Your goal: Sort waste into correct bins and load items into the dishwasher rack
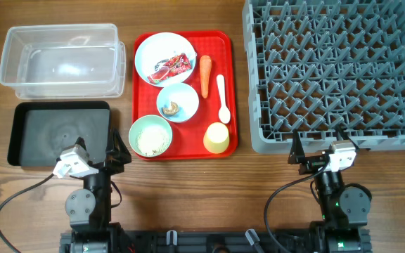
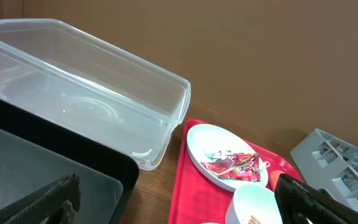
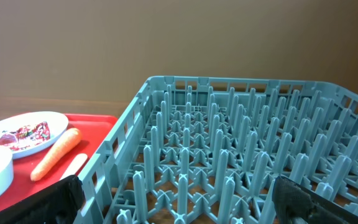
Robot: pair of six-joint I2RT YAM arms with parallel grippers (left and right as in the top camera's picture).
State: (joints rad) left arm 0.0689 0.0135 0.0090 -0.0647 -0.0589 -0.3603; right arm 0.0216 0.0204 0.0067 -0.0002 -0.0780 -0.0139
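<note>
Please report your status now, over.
Left gripper, right gripper open, empty. Waste and dishes all on red tray. Rack, clear tub, black tray empty. Nothing in the way.

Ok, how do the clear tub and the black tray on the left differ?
The clear plastic tub is see-through; the black tray is opaque. The tub has taller walls; the tray is shallower. The tub sits farther back, the tray in front of it. Both are rectangular, similar in footprint, empty, and left of the red tray.
</note>
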